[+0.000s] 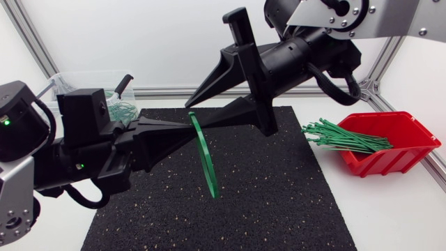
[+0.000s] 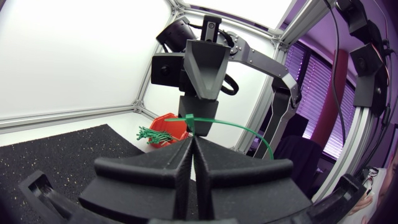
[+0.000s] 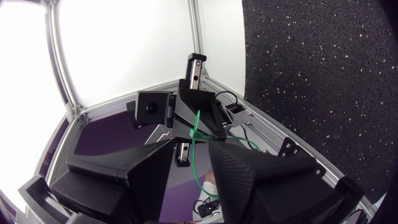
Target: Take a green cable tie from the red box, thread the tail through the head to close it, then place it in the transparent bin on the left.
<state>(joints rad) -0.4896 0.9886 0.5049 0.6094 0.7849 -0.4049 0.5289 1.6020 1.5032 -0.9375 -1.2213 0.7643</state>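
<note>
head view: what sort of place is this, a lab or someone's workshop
Likely a lab robot bench, not a home: a black mat on a white table, my left pincer holding a green cable tie, a red box of spare ties.

A green cable tie (image 1: 204,153) arcs downward in midair.

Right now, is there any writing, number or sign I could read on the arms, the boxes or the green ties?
None that can be read.
No word, number or sign shows on the left gripper, the right gripper, the red box, the transparent bin, the green cable tie or the black mat.
</note>
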